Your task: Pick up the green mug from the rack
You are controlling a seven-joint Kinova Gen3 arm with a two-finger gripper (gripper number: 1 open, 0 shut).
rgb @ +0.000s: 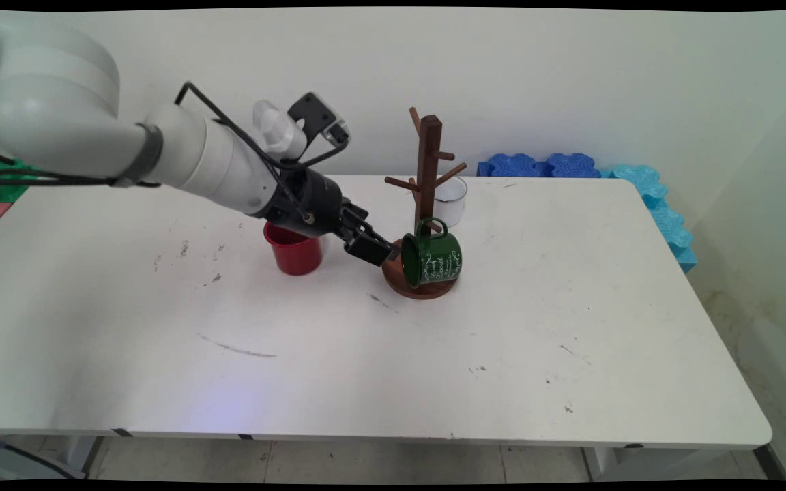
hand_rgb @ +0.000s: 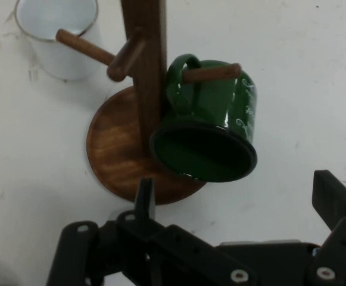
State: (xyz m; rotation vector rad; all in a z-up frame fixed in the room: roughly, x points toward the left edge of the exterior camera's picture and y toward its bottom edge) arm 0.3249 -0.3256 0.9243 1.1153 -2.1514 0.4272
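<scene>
green mug [hand_rgb: 211, 128] on peg [hand_rgb: 211, 73], gripper [hand_rgb: 232, 202] apart

The green enamel mug [rgb: 432, 258] with white lettering hangs by its handle on a low peg of the brown wooden mug tree [rgb: 426, 179], its dark opening tilted sideways and down above the tree's round base. The open gripper [rgb: 383, 251] is just beside the mug's rim. The tree stands near the table's [rgb: 570, 307] far edge, around the middle.

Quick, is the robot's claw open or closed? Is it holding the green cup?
Gripper: open, holding nothing. The green mug hangs by its handle on a peg of the wooden mug tree, just in front of the fingers.
</scene>
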